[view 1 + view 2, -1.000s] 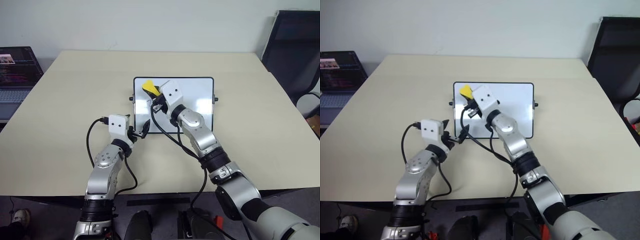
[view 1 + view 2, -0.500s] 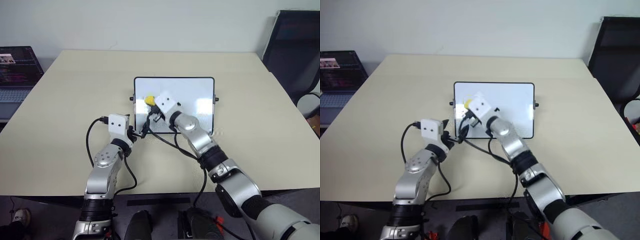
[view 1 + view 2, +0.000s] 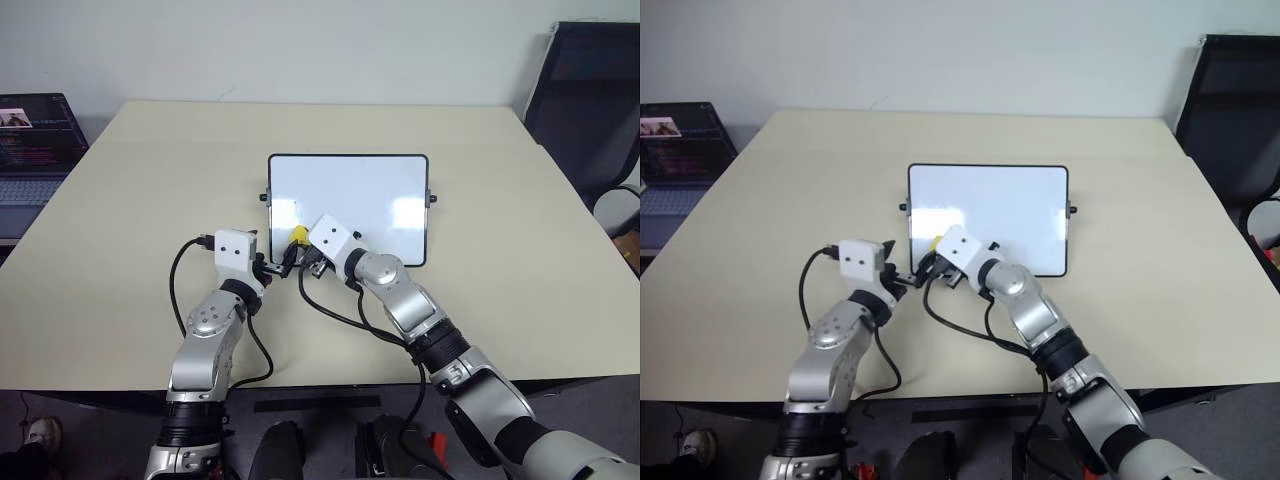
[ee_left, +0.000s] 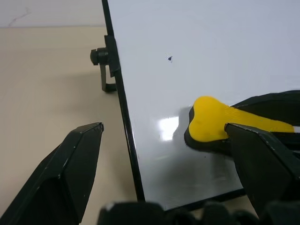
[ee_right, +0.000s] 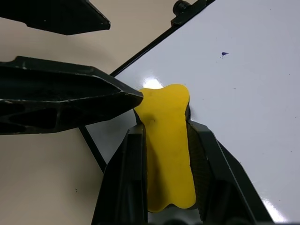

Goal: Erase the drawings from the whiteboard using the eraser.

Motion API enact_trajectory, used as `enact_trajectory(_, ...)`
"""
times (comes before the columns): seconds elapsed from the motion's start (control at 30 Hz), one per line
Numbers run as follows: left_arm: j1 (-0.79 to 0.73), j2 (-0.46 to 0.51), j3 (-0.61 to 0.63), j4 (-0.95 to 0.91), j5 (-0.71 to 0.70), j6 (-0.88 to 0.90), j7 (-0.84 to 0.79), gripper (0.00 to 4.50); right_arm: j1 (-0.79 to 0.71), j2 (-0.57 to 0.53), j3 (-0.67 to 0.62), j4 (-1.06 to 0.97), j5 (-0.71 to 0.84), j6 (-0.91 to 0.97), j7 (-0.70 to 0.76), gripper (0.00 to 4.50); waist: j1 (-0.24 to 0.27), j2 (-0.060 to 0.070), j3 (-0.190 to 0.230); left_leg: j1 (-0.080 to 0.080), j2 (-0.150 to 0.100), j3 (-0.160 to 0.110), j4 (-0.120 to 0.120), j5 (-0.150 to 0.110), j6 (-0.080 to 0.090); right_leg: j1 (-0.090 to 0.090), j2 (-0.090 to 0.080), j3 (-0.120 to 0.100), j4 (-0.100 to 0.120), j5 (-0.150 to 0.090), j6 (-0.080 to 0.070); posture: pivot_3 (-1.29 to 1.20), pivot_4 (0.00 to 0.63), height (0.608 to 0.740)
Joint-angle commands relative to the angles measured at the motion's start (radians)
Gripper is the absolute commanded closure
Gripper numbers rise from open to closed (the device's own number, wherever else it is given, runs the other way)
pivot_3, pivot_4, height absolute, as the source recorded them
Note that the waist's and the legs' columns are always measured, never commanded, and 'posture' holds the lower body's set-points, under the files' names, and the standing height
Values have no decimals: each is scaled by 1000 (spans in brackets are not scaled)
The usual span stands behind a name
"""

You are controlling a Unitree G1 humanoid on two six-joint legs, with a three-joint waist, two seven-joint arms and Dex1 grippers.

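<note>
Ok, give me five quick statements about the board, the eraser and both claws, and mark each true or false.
1. The right claw grips the eraser. True.
2. The eraser sits near the whiteboard's far right corner. False: it is at the near left corner.
3. The left claw is shut on the board's frame. False: its jaws stand open astride the left edge.
4. A small dark speck remains on the board. True.
5. A laptop stands left of the table. True.

Silver jointed arms, white wrist boxes, black cables, black-fingered right gripper (image 5: 164, 140)
</note>
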Motion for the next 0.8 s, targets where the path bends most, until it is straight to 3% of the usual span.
enact_trajectory(0.03,-3,-3,1,-55,-7,-13,4,0,-109,20,-61,76,12,-61,-62,3619,0,0,0,0,0,0,0,0,0,0,0,0,0,0,0,0,150,740)
enact_trajectory(0.23,6,-10,5,-66,-7,-13,13,0,-252,45,-92,276,15,-158,-86,3619,-1,0,0,0,0,1,0,0,0,0,0,0,-1,0,0,0,150,740)
enact_trajectory(0.4,11,-9,10,-73,-8,-11,18,0,-280,49,-104,332,10,-195,-93,3619,-1,0,0,-1,0,1,-1,-1,-1,0,0,1,-2,2,-3,0,150,740)
enact_trajectory(0.8,-5,-4,-8,-54,-16,-2,-3,0,-33,-25,-90,26,0,-66,-30,3619,2,0,0,-1,0,0,0,-1,-1,0,0,0,-1,0,0,0,150,740)
